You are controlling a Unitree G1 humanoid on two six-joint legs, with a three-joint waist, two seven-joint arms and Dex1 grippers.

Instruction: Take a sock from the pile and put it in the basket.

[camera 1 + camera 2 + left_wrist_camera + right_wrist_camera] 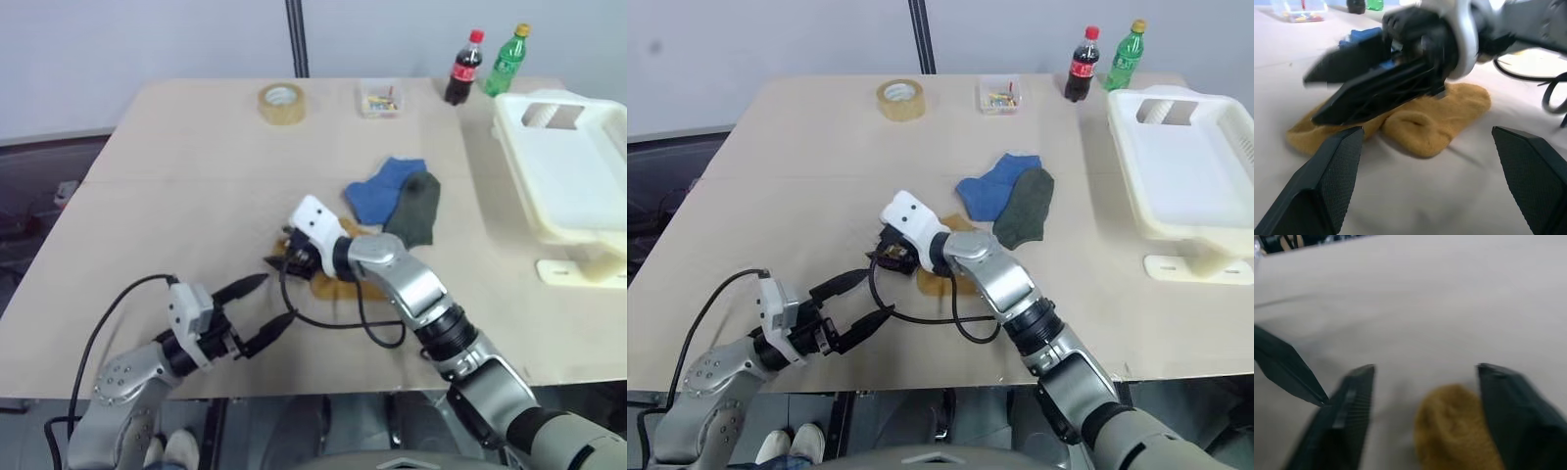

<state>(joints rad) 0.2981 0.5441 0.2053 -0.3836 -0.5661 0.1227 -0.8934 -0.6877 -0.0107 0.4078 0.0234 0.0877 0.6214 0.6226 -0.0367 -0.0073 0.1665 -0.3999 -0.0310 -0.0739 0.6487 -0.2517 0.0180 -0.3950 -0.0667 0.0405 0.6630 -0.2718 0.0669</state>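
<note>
Sock (1425,122) lies flat on your table (176,196), mustard yellow, just beside the blue sock (382,188) and dark grey-green sock (416,208) of the pile. Your right gripper (1422,391) hangs right over it, fingers spread wide, nothing held. Your left gripper (266,308) sits nearby, wide apart and empty too. Basket (578,166) waits well apart at the table's right edge.

No legible text in any view, red label on dark cola bottle (464,67) too small to read, label on green bottle (506,62) unreadable, tape roll (281,103) without visible markings
</note>
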